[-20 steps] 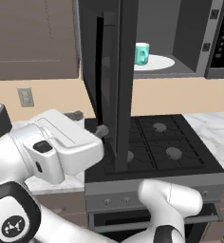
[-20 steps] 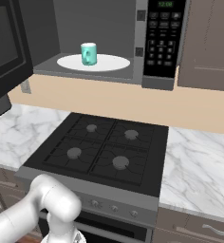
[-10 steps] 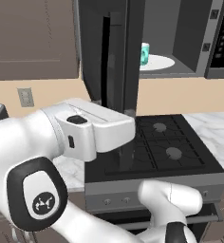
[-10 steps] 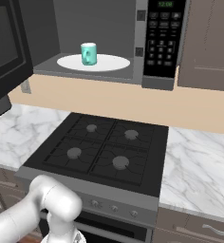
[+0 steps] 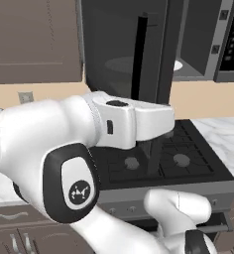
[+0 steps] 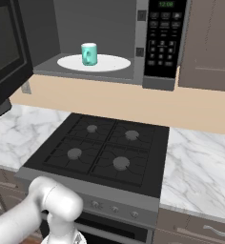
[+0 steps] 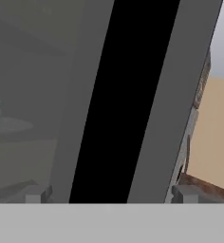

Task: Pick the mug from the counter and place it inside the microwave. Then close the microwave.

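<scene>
Standing upright on the white turntable plate (image 6: pixel 107 63) inside the microwave (image 6: pixel 157 43) is the mug (image 6: pixel 89 54), teal, near the plate's left part, in my right base view. Through the hand view I see it again, dim and at the far left edge, seen through the door glass.

Door (image 5: pixel 153 54): open, swung out to the left, its edge and dark glass facing me in the left base view; in the right base view it hangs at the upper left, above the desk (image 6: pixel 200 167).

Gripper (image 7: pixel 109 192): tips spread wide apart at the bottom of the hand view, nothing between them; they sit close against the door's outer face, with a black vertical strip between grey bands straight ahead. I cannot tell if they touch it.

Arm (image 5: pixel 89 134): large and white in my left base view, forearm reaching to the door's lower part.

Stovetop (image 6: pixel 105 152): black, four burners, below the microwave, set between two stretches of marble desk.

Button panel (image 6: pixel 164 38): right of the cavity, dark.

Cabinet (image 6: pixel 209 45): brown, right of the microwave.
</scene>
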You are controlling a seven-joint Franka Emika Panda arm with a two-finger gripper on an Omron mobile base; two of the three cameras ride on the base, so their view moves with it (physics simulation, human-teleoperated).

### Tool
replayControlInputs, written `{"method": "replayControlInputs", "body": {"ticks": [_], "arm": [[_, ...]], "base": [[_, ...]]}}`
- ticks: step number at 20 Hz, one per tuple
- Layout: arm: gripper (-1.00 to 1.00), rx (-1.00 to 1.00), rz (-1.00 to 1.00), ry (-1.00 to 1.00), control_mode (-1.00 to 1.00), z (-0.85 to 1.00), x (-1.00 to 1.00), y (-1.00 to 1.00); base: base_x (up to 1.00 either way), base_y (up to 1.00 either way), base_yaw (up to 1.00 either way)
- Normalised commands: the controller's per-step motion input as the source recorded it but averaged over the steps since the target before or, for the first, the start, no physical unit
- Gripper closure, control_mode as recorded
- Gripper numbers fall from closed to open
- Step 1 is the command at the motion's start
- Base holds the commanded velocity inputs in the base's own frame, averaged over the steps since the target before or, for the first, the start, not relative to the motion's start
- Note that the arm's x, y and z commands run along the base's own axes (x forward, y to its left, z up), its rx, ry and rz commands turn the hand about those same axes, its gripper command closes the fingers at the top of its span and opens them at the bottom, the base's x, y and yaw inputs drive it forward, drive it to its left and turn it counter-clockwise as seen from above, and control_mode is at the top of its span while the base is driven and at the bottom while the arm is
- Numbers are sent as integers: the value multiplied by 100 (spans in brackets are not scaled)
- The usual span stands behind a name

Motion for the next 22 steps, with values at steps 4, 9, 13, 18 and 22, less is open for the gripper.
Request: {"method": "replayControlInputs", "body": {"ticks": [4, 9, 13, 18, 22], "arm": [[-100, 3, 0, 3, -100, 9, 0, -51], [-100, 2, 0, 0, -100, 1, 3, -53], [-100, 0, 0, 0, -100, 0, 28, -56], [-100, 0, 0, 0, -100, 0, 52, -57], [-100, 0, 0, 0, -100, 0, 54, -53]], "base": [[0, 0, 0], [0, 0, 0], [0, 0, 0], [0, 0, 0], [0, 0, 0]]}}
